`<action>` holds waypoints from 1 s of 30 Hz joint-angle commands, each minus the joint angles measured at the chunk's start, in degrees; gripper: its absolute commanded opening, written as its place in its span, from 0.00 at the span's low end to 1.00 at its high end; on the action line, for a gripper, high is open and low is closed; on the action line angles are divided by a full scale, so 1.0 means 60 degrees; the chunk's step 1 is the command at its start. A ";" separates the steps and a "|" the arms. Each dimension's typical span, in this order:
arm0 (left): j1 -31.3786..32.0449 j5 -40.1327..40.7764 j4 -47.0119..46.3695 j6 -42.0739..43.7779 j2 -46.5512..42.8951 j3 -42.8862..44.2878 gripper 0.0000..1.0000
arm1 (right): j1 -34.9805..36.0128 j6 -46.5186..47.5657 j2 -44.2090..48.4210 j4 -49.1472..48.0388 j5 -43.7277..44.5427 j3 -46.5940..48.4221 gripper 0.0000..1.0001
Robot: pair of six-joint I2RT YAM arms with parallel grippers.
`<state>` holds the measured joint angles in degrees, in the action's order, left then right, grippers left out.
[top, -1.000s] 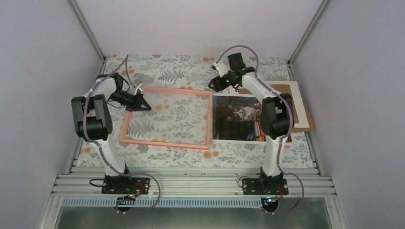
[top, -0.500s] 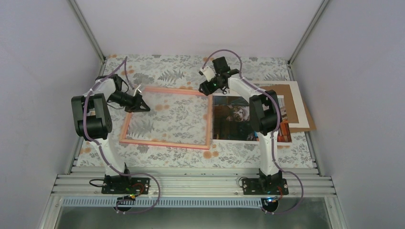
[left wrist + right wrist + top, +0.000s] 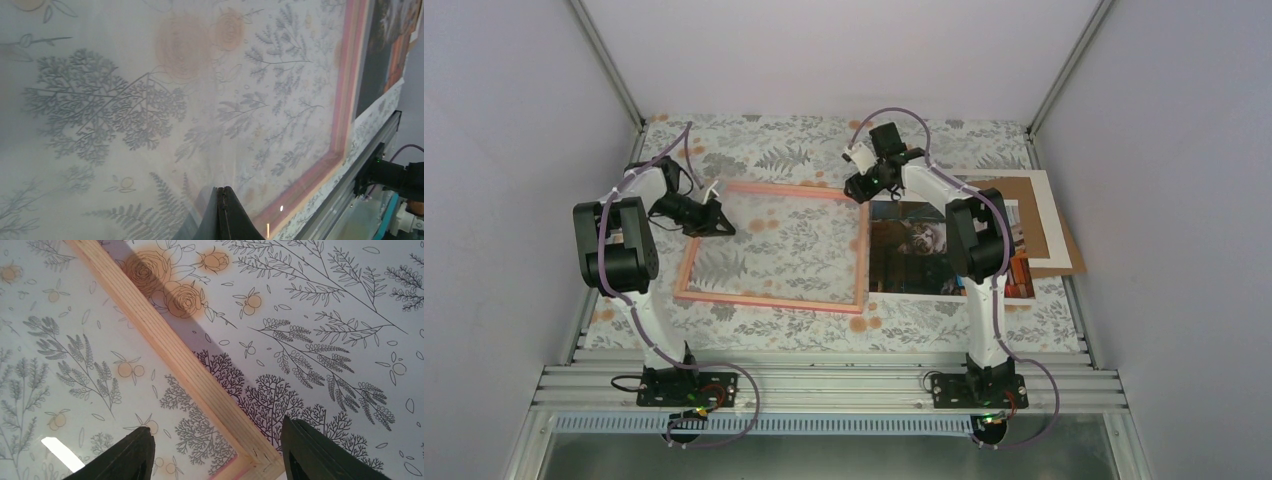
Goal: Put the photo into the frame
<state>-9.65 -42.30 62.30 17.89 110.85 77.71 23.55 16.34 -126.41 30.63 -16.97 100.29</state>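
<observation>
A large, thin-edged salmon-pink picture frame [image 3: 769,300] with a clear pane lies flat on the floral-clothed counter [image 3: 764,140]. Its paler back appears to face up, so that a print can be laid in. The left gripper [image 3: 717,222], its fingers [image 3: 235,222] pressed together on nothing, sits low over the pane near the frame's far left corner, seemingly to steady it; whether it touches the pane is unclear. The right gripper [image 3: 856,188] hangs over the far right corner, its fingers [image 3: 135,455] spread to either side of the pale wooden rail, apparently placed to take hold there. The photo [image 3: 904,260], a flexible print of a cat among books, lies face up just beside the frame's right edge, outside it and partly hidden by the right arm. Beyond it sit a brown cardboard board [image 3: 1072,255] and a white mat [image 3: 1049,195].
</observation>
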 commanded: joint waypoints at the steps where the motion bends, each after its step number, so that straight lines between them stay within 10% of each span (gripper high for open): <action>1: -0.0140 0.0569 -0.0383 -0.0085 -0.0046 -0.0074 0.02 | 0.0011 0.0242 0.0198 -0.0163 0.0359 -0.0397 0.63; 30: -0.0486 0.0870 -0.0433 0.0136 0.0027 -0.0115 0.02 | -0.0007 0.0094 0.0312 -0.0156 0.0415 -0.0585 0.63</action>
<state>-12.21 -36.40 60.90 17.56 110.85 77.23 23.55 16.88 -126.39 30.24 -14.39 96.79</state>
